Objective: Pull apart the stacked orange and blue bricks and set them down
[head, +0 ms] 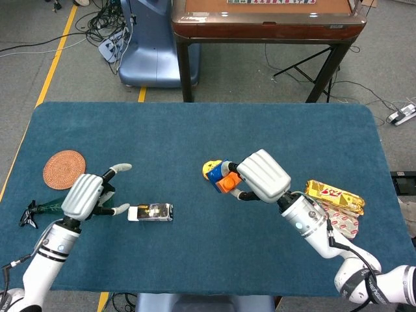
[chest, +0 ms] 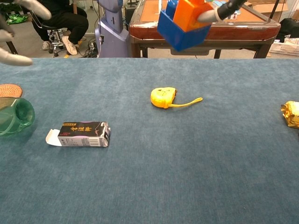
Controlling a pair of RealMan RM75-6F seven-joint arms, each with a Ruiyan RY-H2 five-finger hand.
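Note:
The orange brick (head: 226, 184) sits stacked on the blue brick (head: 215, 171), both lifted well above the table. My right hand (head: 262, 176) holds the stack by the orange brick. The chest view shows the orange brick (chest: 190, 11) and the blue brick (chest: 180, 32) at the top edge, with only fingertips (chest: 215, 14) of that hand showing. My left hand (head: 88, 195) hovers with fingers spread over the left part of the table, holding nothing; its fingers (chest: 16, 57) reach into the chest view's top left corner.
A yellow tape measure (chest: 163, 97) lies mid-table under the raised stack. A small black carton (chest: 80, 134) lies left of centre, a green glass bottle (chest: 15, 116) and a woven coaster (head: 64, 169) at the far left. Foil snack packs (head: 333, 196) are at the right.

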